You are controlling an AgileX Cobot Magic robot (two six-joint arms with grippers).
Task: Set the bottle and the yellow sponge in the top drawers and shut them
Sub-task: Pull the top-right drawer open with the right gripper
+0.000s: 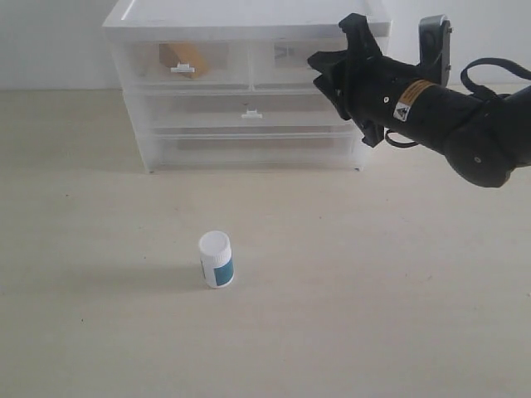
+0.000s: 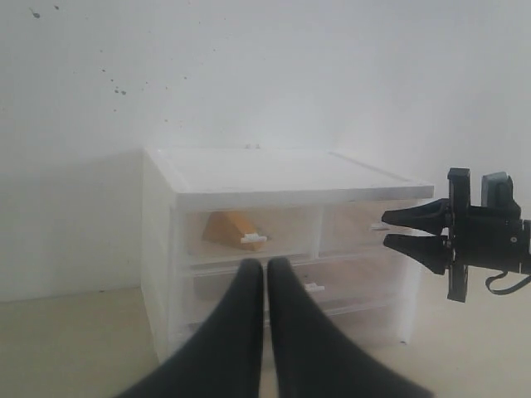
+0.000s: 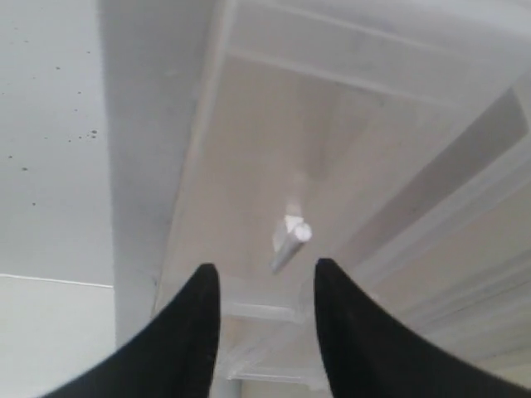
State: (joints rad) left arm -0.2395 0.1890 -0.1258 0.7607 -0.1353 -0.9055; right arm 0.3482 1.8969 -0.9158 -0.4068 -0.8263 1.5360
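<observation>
The white bottle [image 1: 216, 259] with its teal label stands upright on the table, well in front of the cabinet, with neither gripper near it. The yellow sponge [image 1: 181, 56] [image 2: 228, 228] lies inside the top left drawer [image 1: 178, 62], which looks pushed in flush. My right gripper [image 1: 319, 70] [image 2: 387, 230] [image 3: 265, 278] is open and sits right at the front of the top right drawer [image 1: 286, 56]. That drawer's small white tab handle [image 3: 290, 236] shows just beyond the gap between the fingers. My left gripper [image 2: 266, 267] is shut on nothing, back from the cabinet, and is out of the exterior view.
The white translucent cabinet [image 1: 249, 124] stands against the back wall, with two wider full-width drawers [image 1: 249, 112] under the top pair. The right arm [image 1: 465, 124] reaches in from the right edge. Pale tabletop [image 1: 373, 290] surrounds the bottle.
</observation>
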